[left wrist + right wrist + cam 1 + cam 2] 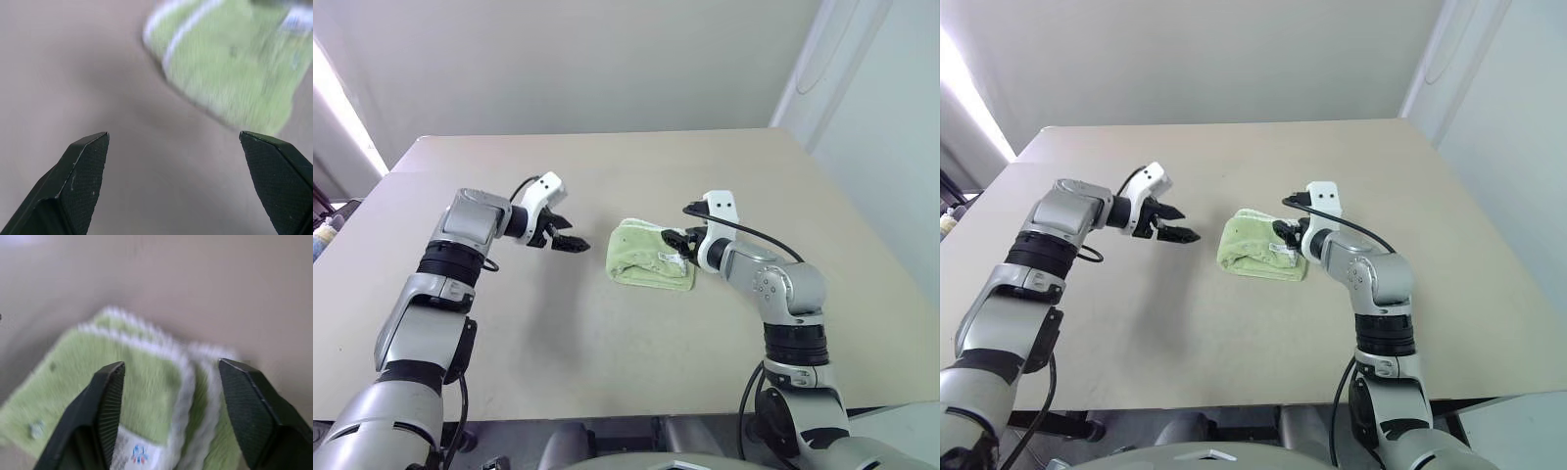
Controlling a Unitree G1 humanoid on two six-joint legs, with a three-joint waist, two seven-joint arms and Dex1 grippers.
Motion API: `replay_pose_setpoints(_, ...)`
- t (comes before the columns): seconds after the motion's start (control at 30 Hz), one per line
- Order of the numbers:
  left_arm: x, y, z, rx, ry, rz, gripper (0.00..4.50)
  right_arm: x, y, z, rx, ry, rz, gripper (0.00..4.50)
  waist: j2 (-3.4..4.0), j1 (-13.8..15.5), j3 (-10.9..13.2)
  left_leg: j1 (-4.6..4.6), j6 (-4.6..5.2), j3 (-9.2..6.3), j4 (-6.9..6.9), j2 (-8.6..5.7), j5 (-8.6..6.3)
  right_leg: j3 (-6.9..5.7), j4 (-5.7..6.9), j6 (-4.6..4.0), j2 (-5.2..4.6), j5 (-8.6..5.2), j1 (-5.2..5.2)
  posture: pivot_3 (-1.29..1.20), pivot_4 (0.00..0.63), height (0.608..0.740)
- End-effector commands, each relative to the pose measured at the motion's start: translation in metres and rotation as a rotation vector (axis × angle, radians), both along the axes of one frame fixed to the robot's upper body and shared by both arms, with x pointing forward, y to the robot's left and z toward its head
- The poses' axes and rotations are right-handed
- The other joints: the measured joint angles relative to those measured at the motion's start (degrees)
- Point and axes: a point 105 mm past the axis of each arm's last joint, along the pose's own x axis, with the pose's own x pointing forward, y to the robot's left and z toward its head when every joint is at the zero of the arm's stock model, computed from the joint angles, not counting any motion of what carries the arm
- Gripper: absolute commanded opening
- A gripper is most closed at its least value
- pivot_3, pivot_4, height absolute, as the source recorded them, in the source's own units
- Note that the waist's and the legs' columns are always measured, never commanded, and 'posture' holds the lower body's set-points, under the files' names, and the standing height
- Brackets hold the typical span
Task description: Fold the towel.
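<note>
- Spreading wide beneath everything: flat beige worktop [607, 352].
- Lying folded into a small bundle near the worktop's middle: light-green terry towel [646, 257] with white edging.
- Hovering released beside the towel's left side, apart from it: left gripper [570, 240].
- Standing parted over the towel's right edge, grasping nothing: right gripper [168, 396].

Small light-green terry-cloth towel [650, 254]: fuzzy nap, white edging. Beige table [607, 352]: smooth, matt. My black finger pads [110, 401]: finely textured.
</note>
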Motion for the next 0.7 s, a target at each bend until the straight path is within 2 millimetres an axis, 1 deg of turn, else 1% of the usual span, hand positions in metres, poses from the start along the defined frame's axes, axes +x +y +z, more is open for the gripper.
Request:
replay_pose_setpoints(0.03,0.014,-0.009,0.019,-0.037,-0.091,0.017,4.50,-0.011,0.018,0.033,0.044,-0.148,0.106,3.15,0.00,0.0,0.0,0.01,0.00,0.00,0.00,0.00,0.00,0.00,0.00,0.00,0.00,0.00,0.00,0.00,0.000,0.712)
replay_pose_setpoints(0.1,0.020,-0.028,0.026,-0.096,-0.136,0.004,4.50,-0.015,0.025,0.032,0.060,-0.156,0.140,3.15,0.00,0.1,0.0,0.01,0.00,0.00,0.00,0.00,0.00,0.00,0.00,0.01,0.01,-0.01,0.00,0.00,0.000,0.712)
replay_pose_setpoints(0.13,0.022,-0.038,0.028,-0.126,-0.161,-0.007,4.50,-0.016,0.027,0.028,0.065,-0.149,0.150,3.15,-0.01,0.1,0.0,0.01,0.00,0.00,0.01,0.00,0.00,0.00,0.00,0.02,0.00,0.00,0.02,0.00,0.000,0.712)
replay_pose_setpoints(0.17,0.023,-0.047,0.032,-0.152,-0.199,-0.034,4.50,-0.017,0.028,0.021,0.065,-0.133,0.169,3.15,-0.01,0.2,0.0,0.01,0.00,0.00,0.03,0.00,0.00,0.00,0.00,0.02,0.00,0.00,0.03,0.00,0.000,0.712)
replay_pose_setpoints(0.23,0.017,-0.066,0.035,-0.213,-0.271,-0.122,4.50,-0.023,0.030,0.005,0.026,-0.126,0.223,3.15,-0.01,0.2,0.0,0.04,0.00,0.01,0.04,-0.01,0.00,0.00,-0.03,0.02,-0.01,0.01,0.08,0.00,0.000,0.712)
replay_pose_setpoints(0.33,0.002,-0.082,0.022,-0.200,-0.271,-0.273,4.50,-0.032,0.024,-0.018,-0.023,-0.111,0.264,3.15,-0.01,0.0,0.0,0.02,0.00,0.05,0.00,-0.01,0.00,0.01,-0.08,-0.02,-0.01,0.01,0.08,0.00,0.000,0.712)
replay_pose_setpoints(0.37,-0.001,-0.084,0.020,-0.201,-0.271,-0.299,4.50,-0.034,0.022,-0.023,-0.032,-0.103,0.267,3.15,0.00,-0.1,0.0,0.04,0.00,0.08,-0.02,-0.01,0.00,0.03,-0.07,-0.03,0.00,0.02,0.07,0.00,0.000,0.712)
replay_pose_setpoints(0.43,-0.002,-0.086,0.020,-0.206,-0.276,-0.316,4.50,-0.035,0.020,-0.027,-0.039,-0.100,0.272,3.15,0.00,-0.1,0.0,0.07,0.00,0.11,-0.02,0.00,0.00,0.07,-0.05,-0.02,0.02,0.00,0.07,0.00,0.000,0.712)
replay_pose_setpoints(0.53,0.003,-0.089,-0.010,-0.128,-0.202,-0.252,4.50,-0.033,0.016,-0.042,-0.103,-0.091,0.250,3.15,-0.01,0.1,0.0,0.15,0.00,0.06,0.02,0.00,0.00,0.05,0.00,-0.03,0.06,0.01,0.12,0.00,0.000,0.712)
replay_pose_setpoints(0.6,0.002,-0.090,-0.019,-0.115,-0.180,-0.249,4.50,-0.033,0.018,-0.048,-0.139,-0.095,0.258,3.15,-0.01,0.1,0.0,0.25,0.00,0.05,0.06,0.00,0.00,0.04,-0.01,-0.12,0.07,-0.03,0.24,0.00,0.000,0.712)
replay_pose_setpoints(0.7,-0.001,-0.090,-0.033,-0.084,-0.162,-0.255,4.50,-0.032,0.020,-0.050,-0.127,-0.093,0.253,3.15,-0.01,0.0,0.0,0.20,0.00,0.06,0.09,0.00,0.01,0.07,-0.03,-0.22,0.06,-0.08,0.23,0.00,0.000,0.712)
